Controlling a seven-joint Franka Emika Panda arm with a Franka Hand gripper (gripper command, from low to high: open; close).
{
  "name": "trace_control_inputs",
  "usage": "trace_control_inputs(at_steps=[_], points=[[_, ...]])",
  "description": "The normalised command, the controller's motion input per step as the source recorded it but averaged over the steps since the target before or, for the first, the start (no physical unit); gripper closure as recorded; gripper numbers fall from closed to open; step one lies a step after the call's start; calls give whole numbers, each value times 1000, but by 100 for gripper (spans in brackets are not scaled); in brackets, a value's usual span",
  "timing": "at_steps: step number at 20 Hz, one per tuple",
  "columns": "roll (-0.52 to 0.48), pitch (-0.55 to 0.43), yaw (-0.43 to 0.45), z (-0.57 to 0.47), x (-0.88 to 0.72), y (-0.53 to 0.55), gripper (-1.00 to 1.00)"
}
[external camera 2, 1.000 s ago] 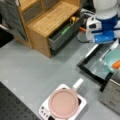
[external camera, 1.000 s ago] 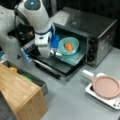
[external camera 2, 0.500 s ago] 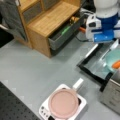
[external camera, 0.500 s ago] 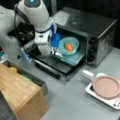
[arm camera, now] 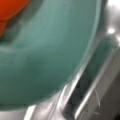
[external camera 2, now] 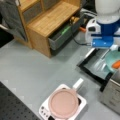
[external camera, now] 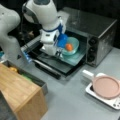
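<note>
Arm (external camera 2: 106, 22) over oven door (external camera 2: 96, 66) — teal bowl (external camera 2: 113, 60), orange item (external camera 2: 116, 64) inside, perhaps carrot.

gripper (external camera: 59, 53) fingers too blurred to separate in a front view, partly hidden by the arm's white wrist housing. wrist view: teal round bowl (arm camera: 47, 52) cut off at left and top edges; orange rounded object (arm camera: 10, 10) cropped in top-left corner. in a front view, silver toaster oven (external camera 2: 112, 95) cut off by right edge; bowl partly cropped there too.

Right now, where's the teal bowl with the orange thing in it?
In both front views the teal bowl sits at the mouth of the open toaster oven, above its lowered door, with the gripper at its rim.
</note>
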Motion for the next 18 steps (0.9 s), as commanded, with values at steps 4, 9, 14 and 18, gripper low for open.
trace_control_inputs(at_steps=[4,9,14,18], points=[[-30,88,-60,3,280,33,-100],[-28,53,-39,-42,225,-12,-100],[-33,35,-27,-77,148,2,-100],[-33,-7,-20,-131,41,15,-100]])
